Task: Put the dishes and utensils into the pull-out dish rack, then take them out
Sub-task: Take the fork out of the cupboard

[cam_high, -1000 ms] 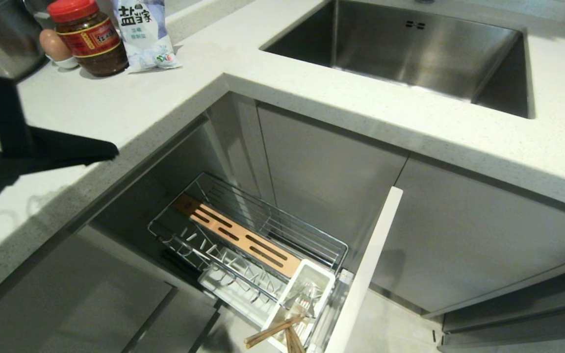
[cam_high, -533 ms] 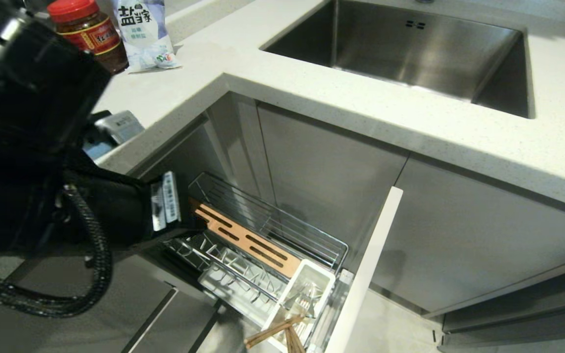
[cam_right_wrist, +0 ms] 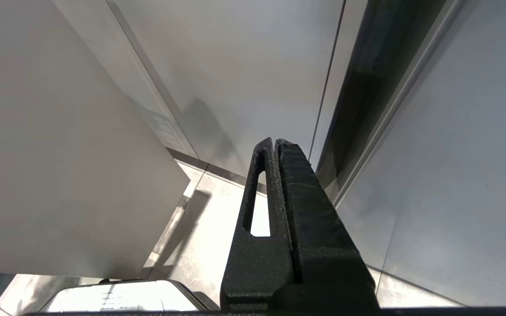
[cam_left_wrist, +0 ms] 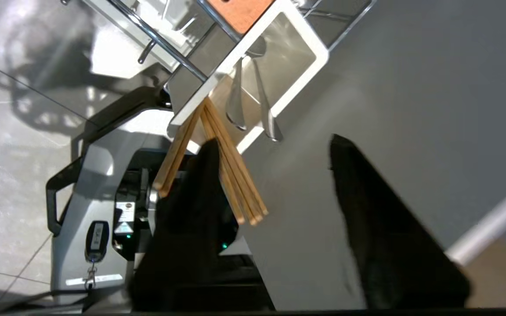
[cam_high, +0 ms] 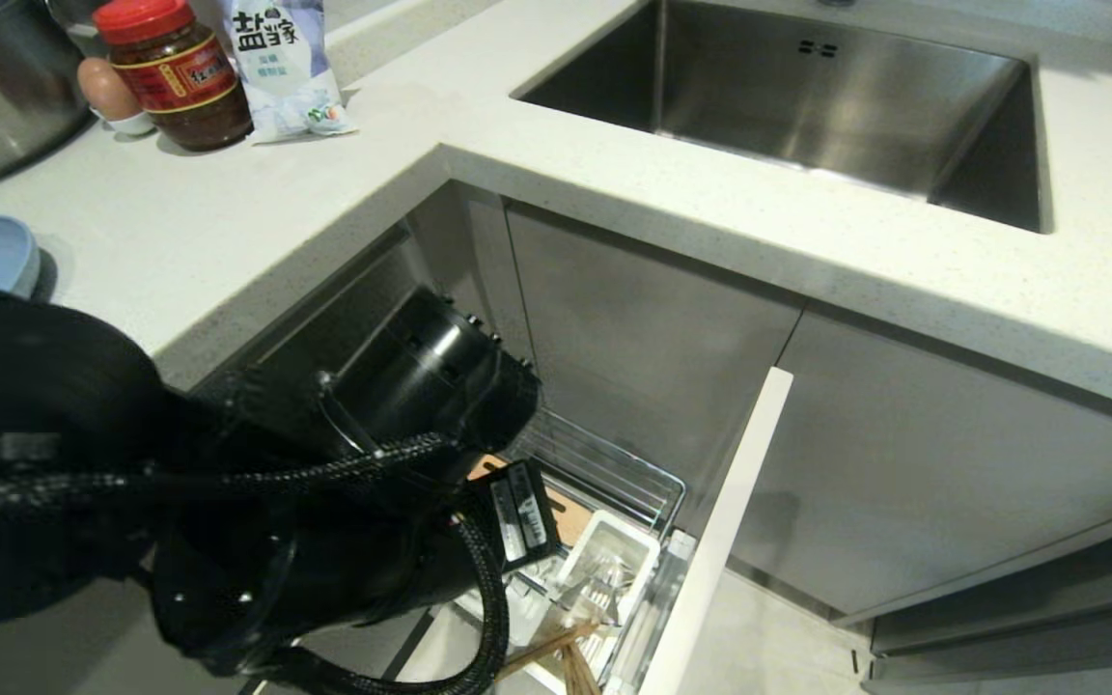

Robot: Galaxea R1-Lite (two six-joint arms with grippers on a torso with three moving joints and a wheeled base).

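2 items: left gripper (cam_left_wrist: 270, 175), fingers spread and empty; chopsticks (cam_left_wrist: 218, 162) in white caddy (cam_left_wrist: 310, 57), just ahead, beside 1 finger, long axis slanting toward it.

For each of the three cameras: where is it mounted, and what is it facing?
Head: looks down at countertop, rack; left arm in front.
Left wrist: behind open left end effector, facing chopsticks in cutlery caddy.
Right wrist: behind shut right end effector, facing cabinet fronts, floor.
Shared: head and left wrist both show chopsticks, caddy.
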